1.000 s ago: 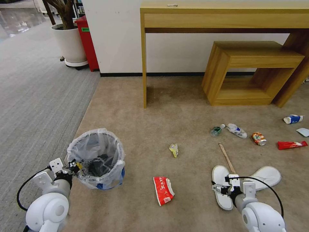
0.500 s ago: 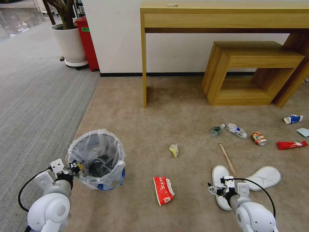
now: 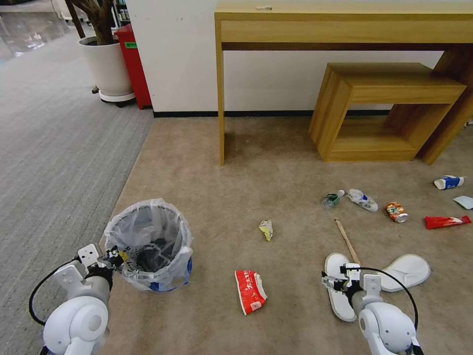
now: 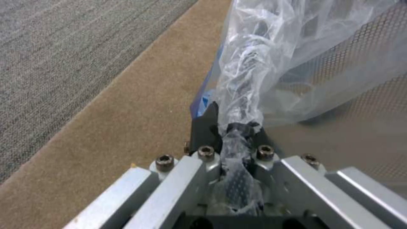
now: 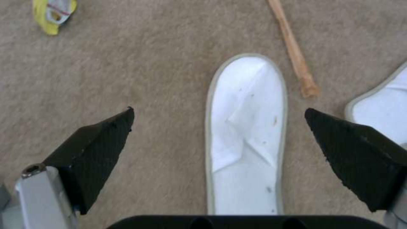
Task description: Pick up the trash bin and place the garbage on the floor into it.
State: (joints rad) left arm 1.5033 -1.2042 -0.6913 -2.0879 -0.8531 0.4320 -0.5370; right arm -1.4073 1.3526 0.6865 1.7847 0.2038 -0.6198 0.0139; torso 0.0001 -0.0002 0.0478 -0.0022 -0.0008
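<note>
Trash was all over the tan floor [image 3: 276, 177]. The trash bin [image 3: 148, 244] stood near the edge where the tan carpet met the grey carpet [image 3: 54, 148]. It was small and round, with a crinkly clear bag [image 4: 271, 57] puffed up over its rim and a bit of blue low down. Dark bits lay inside it.

The left gripper [image 3: 114, 256] was at the bin's near rim, pinched tight on the rim and the bag. From its wrist I saw the black fingers [image 4: 205, 125] squeezed on a twist of plastic.

The right gripper [image 3: 334, 282] hung over a white slipper [image 3: 339, 286], and its two black fingers [image 5: 97, 140] were wide apart, one on each side of the slipper. A second white slipper [image 3: 406, 270] lay just beside the first. A wooden stick [image 3: 347, 241] pointed at the gap between them.

A red-white carton [image 3: 250, 291] lay between the bin and the slippers. A little yellow wrapper [image 3: 266, 229] sat farther off. Past the stick were a clear bottle [image 3: 362, 199], a crushed can [image 3: 396, 212], a red wrapper [image 3: 447, 222] and a blue-white cup [image 3: 448, 182].

Since half a second before, the right gripper had slid a little to the right and farther out along the slipper. The bin and the left gripper had barely moved.
</note>
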